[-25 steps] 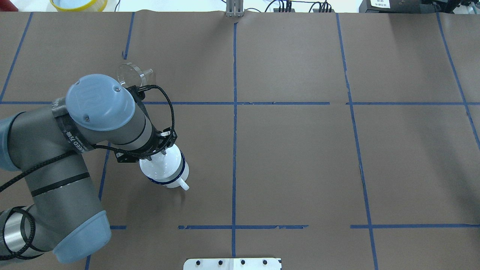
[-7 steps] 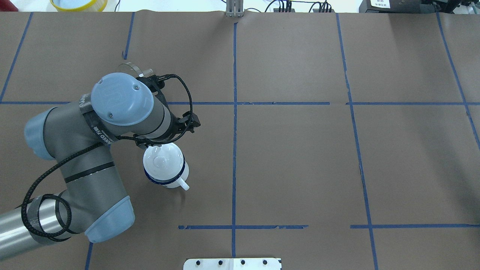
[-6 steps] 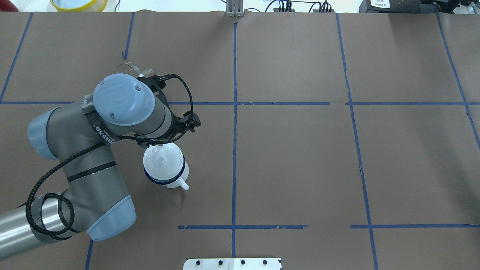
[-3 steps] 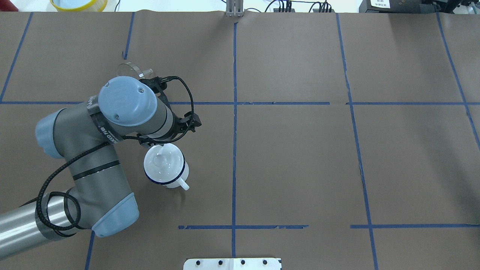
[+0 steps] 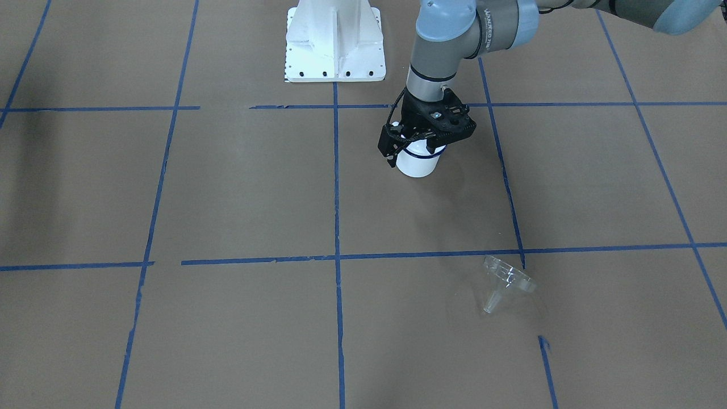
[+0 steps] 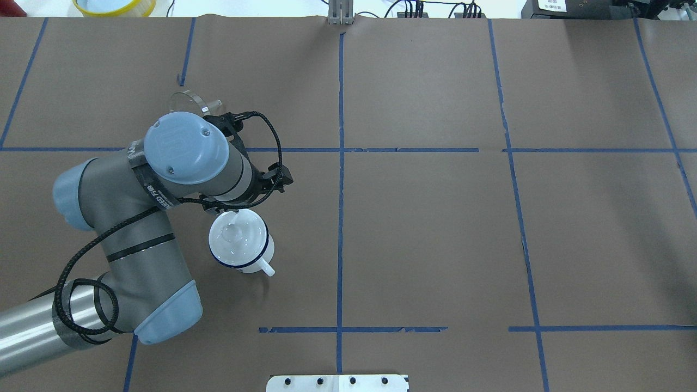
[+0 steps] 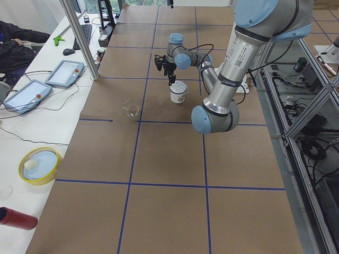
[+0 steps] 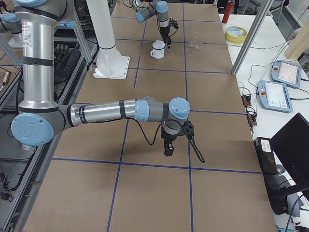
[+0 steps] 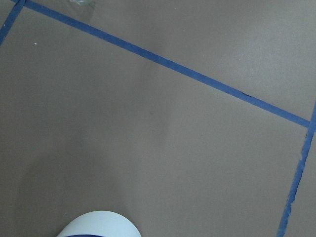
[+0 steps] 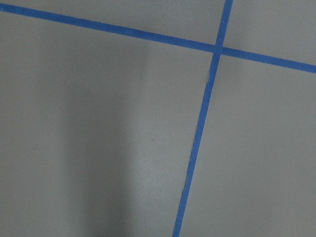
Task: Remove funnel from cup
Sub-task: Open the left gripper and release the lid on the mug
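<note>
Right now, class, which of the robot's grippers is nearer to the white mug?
Left. The left gripper hangs just above the white mug, over its rim. The right gripper is far off, over another part of the table.

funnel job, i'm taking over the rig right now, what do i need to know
Left tool: above the far rim of the white enamel mug; open.
Right tool: over bare table, state unclear.
The small clear plastic funnel is out of the mug, lying on its side on the brown table, well apart.
Done: removal. Left: probably only pulling the left arm clear.
</note>
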Controlling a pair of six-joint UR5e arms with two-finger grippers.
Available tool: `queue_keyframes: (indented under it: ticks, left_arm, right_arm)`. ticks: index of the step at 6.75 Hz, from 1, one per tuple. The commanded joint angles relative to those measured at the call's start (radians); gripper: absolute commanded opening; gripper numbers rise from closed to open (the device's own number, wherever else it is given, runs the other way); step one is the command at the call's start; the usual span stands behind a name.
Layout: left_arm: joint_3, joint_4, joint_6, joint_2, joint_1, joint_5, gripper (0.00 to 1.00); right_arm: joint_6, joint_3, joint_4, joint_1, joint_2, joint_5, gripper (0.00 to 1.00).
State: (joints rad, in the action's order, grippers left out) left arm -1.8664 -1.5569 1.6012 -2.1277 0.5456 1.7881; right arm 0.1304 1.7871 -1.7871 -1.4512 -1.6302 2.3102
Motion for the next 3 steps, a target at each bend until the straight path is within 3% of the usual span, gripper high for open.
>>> queue_keyframes:
  ticks: [1, 3]
  left_arm:
    - [0.001, -0.002, 0.002, 0.002, -0.003, 0.000, 1.00]
    - [-0.010, 0.000, 0.000, 0.000, -0.001, 0.000, 1.00]
  right_arm:
    - [0.000, -0.001, 0.000, 0.000, 0.000, 0.000, 1.00]
    - [0.000, 0.000, 0.000, 0.000, 0.000, 0.000, 1.00]
